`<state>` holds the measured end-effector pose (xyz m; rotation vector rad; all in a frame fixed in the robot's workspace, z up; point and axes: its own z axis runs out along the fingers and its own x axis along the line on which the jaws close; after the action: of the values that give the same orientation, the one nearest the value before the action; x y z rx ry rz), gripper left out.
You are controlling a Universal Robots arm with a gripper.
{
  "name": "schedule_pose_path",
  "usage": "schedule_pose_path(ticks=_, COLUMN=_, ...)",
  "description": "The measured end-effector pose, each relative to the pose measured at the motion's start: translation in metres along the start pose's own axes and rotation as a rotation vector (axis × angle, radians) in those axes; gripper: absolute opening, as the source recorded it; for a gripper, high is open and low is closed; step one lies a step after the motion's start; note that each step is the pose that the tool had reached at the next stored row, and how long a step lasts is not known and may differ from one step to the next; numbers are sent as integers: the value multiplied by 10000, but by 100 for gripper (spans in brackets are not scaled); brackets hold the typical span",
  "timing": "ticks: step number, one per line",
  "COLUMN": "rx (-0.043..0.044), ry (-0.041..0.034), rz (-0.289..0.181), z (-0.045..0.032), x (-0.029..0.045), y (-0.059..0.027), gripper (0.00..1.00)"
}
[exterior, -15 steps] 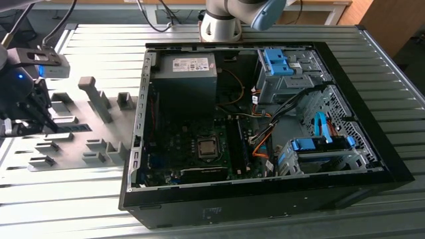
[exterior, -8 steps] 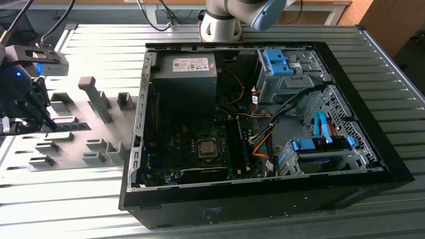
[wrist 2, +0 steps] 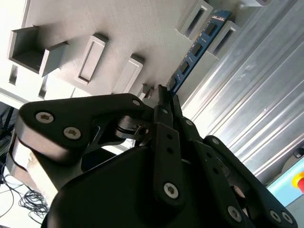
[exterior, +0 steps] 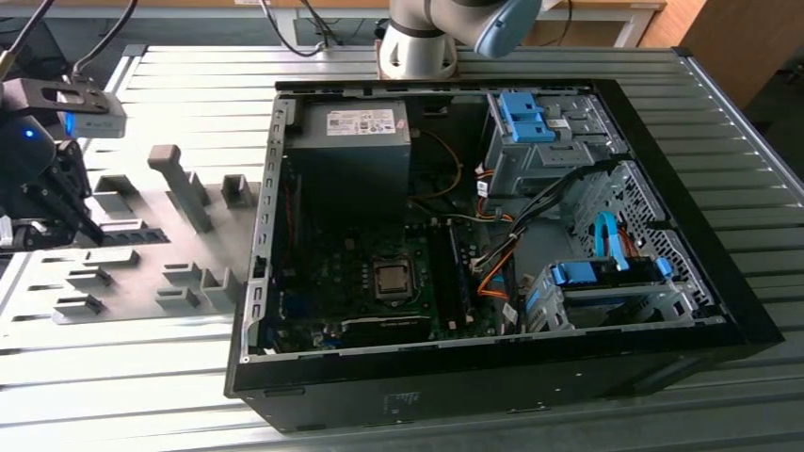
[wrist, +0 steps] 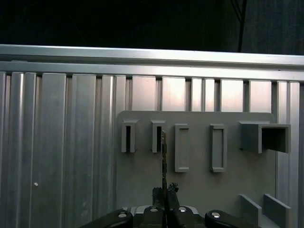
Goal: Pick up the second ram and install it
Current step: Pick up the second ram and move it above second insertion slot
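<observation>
Black and many-jointed, the pincer [wrist 2: 164, 95] is clenched on the near end of the second ram [wrist 2: 197, 47], a thin, narrow blue-green circuit-board stick with small black chips that juts straight out past its fingertips. In the first wrist view the stick shows edge-on, just beside a narrow slot block [wrist: 158, 137] of the flat grey plastic holder plate [wrist: 199, 190]. Whether its far end is clear of the holder cannot be told. Done well, this lift probably wants a firm, even pinch and a straight pull without twist, since so thin a board would likely flex or snag. The plate lies on the ribbed aluminium counter [wrist: 57, 142], beside the open black computer case [exterior: 741, 311].
</observation>
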<state>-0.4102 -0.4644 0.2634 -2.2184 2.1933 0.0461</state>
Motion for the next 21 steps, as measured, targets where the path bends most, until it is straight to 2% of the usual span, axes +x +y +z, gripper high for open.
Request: schedule_pose_path(ticks=21, rx=0, ry=-1, rz=0, z=-207, x=-7, y=1, gripper=14)
